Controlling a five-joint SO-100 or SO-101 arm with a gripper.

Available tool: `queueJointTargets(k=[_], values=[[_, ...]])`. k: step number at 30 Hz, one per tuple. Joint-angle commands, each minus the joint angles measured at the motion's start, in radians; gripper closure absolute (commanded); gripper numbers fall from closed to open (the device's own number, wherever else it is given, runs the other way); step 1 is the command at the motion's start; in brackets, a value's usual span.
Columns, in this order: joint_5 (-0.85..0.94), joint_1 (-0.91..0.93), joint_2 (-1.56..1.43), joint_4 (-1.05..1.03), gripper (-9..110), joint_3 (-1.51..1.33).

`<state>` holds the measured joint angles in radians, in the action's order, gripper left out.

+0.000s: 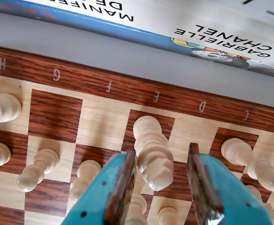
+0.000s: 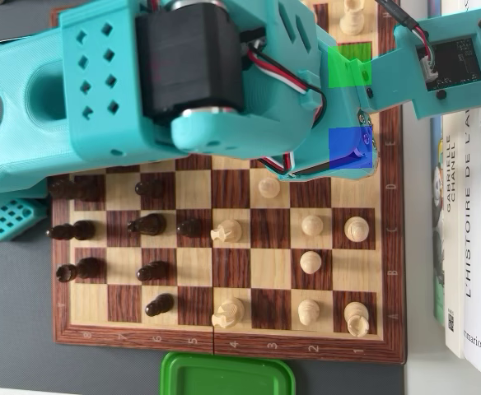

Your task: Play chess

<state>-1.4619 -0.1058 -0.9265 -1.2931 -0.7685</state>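
Two fingers [image 1: 127, 187] flank one white king [image 1: 152, 152].

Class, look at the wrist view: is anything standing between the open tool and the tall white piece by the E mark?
Nothing visible. The tall white piece stands directly between the tool's spread jaws, with open gaps on both sides. Neighbouring white pawns sit outside the jaws. The overhead view hides this spot under the arm.

Wooden chessboard [image 2: 393, 247] w/ dark and light squares and lettered border lies flat on the table. Cream pieces [image 2: 310, 263] stand upright on the right in overhead view, dark pieces [image 2: 151, 271] on the left. In wrist view a tall cream piece [image 1: 152, 152] stands on file E.
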Motion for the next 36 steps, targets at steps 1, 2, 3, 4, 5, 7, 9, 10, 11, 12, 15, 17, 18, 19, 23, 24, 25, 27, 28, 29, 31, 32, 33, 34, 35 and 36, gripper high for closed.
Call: queueJointTargets(k=[1,2,3,4,5,7,9,10,11,12,15,17,18,19,23,24,25,27,28,29,31,32,33,34,35,36], values=[[0.008,0.003,-0.003,-0.002,85,0.031],[0.008,0.003,0.006,0.000,85,0.034],[0.008,0.003,0.020,0.003,85,0.040],[0.006,0.003,0.031,0.006,85,0.041],[0.006,0.003,0.035,0.008,85,0.043],[0.006,0.006,0.035,0.002,85,0.046],[0.006,0.008,0.026,-0.005,85,0.055],[0.006,0.008,0.026,-0.003,85,0.057],[0.006,0.006,0.026,0.000,85,0.058],[0.006,0.006,0.026,0.003,85,0.058],[0.006,0.011,0.025,0.006,85,0.063],[0.006,0.014,0.018,0.005,85,0.064],[0.006,0.014,0.017,0.006,85,0.064],[0.006,0.014,0.017,0.006,85,0.064],[0.006,0.014,0.017,0.006,85,0.064],[0.006,0.015,0.017,0.006,85,0.064],[0.006,0.015,0.017,0.006,87,0.064],[0.006,0.015,0.015,0.008,92,0.066],[0.006,0.015,0.015,0.008,94,0.066],[0.006,0.015,0.015,0.008,96,0.066],[0.006,0.017,0.015,0.008,97,0.066],[0.006,0.018,0.015,0.008,98,0.066],[0.006,0.025,0.015,0.008,98,0.066],[0.006,0.026,0.015,0.008,98,0.066],[0.008,0.028,0.015,0.008,98,0.066],[0.008,0.029,0.015,0.008,98,0.066]])
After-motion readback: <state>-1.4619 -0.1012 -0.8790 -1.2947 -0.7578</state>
